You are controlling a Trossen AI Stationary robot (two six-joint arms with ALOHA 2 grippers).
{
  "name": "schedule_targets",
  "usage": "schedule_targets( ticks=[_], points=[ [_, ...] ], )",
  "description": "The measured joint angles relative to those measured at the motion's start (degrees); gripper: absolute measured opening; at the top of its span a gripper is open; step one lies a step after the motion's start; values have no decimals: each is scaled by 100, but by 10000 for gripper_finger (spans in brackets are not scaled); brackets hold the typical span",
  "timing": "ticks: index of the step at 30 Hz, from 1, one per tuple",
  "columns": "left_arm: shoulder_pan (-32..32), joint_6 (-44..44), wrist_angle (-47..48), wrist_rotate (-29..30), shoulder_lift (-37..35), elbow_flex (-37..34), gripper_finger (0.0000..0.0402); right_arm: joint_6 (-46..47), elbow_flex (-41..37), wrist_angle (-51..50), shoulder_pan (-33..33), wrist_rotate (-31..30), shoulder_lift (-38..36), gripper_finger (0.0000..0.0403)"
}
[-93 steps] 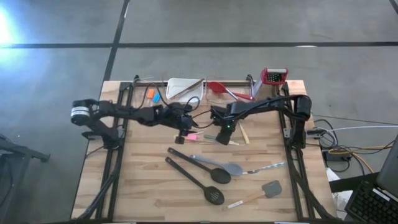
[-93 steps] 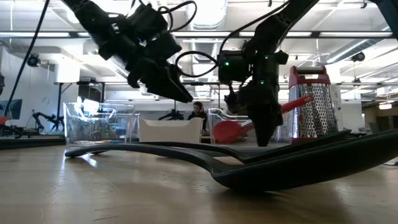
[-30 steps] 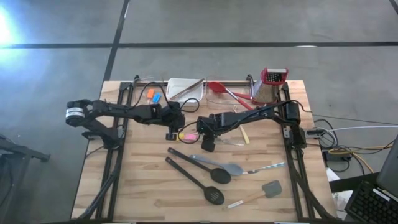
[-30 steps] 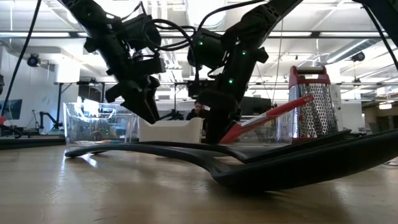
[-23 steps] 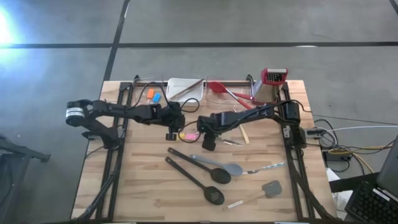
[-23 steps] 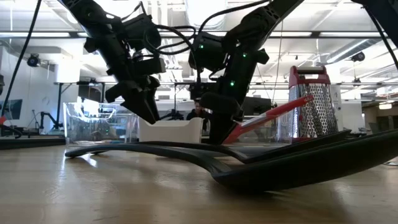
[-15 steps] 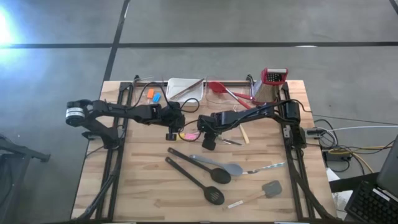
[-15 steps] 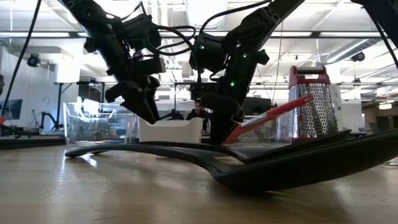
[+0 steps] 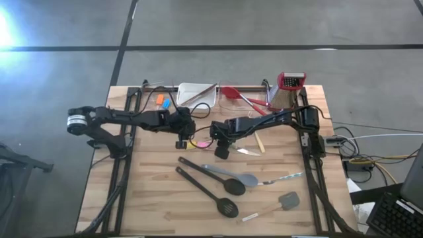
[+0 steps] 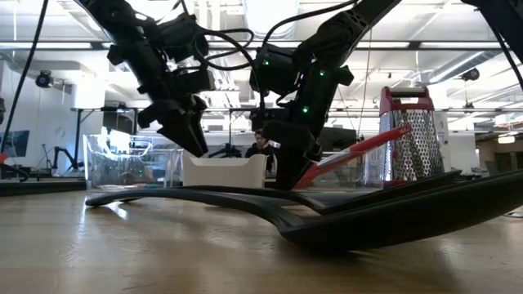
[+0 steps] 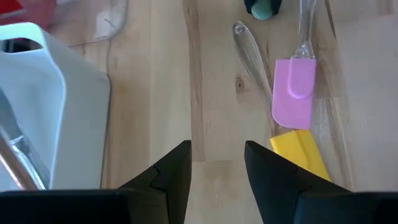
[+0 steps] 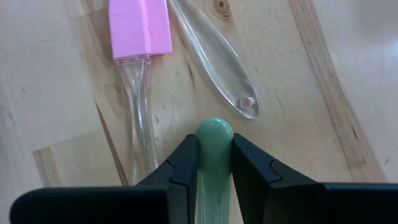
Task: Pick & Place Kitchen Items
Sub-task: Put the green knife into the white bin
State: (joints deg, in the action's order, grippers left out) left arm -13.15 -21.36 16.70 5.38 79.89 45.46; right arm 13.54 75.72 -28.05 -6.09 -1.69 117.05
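Note:
My right gripper (image 12: 216, 163) is low over the table's middle (image 9: 221, 151), shut on the rounded end of a green utensil handle (image 12: 214, 134); the utensil's blade shows to the right of the gripper. Just beyond it lie a pink spatula with a clear handle (image 12: 139, 28) and a second clear handle (image 12: 214, 53), flat on the wood. My left gripper (image 11: 217, 163) hovers open over bare wood (image 9: 182, 140), left of the pink spatula (image 11: 293, 93) and a yellow piece (image 11: 301, 155). Nothing is between its fingers. My right gripper pinches the green handle at its rounded free end (image 12: 214, 138) between its two fingers, one on each side. The fingers come steeply from above. The handle runs back under the gripper, out of sight. Whether it rests on the wood or is raised, I cannot tell.
The white tray (image 9: 196, 94) stands at the far edge, with a red spatula (image 9: 238, 96) and the box grater (image 9: 289, 89) to its right, and orange and blue pieces (image 9: 162, 101) to its left. Black slotted spoons (image 9: 208, 192), a grey spatula (image 9: 251, 178) and a small turner (image 9: 287, 200) lie nearer.
Over the last second my left arm has shifted slightly left. Before that, my right gripper travelled toward the table's left edge and stopped near the pink spatula, and my left gripper sank lower and drew slightly toward the left edge.

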Motion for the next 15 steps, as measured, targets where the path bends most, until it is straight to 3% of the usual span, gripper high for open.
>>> schedule_targets(
  ticks=[15],
  points=[
    [-341, 807, -386, 81, -1303, -684, 91, -50, 463, -362, 2, 24, 11, 63]
  ],
)
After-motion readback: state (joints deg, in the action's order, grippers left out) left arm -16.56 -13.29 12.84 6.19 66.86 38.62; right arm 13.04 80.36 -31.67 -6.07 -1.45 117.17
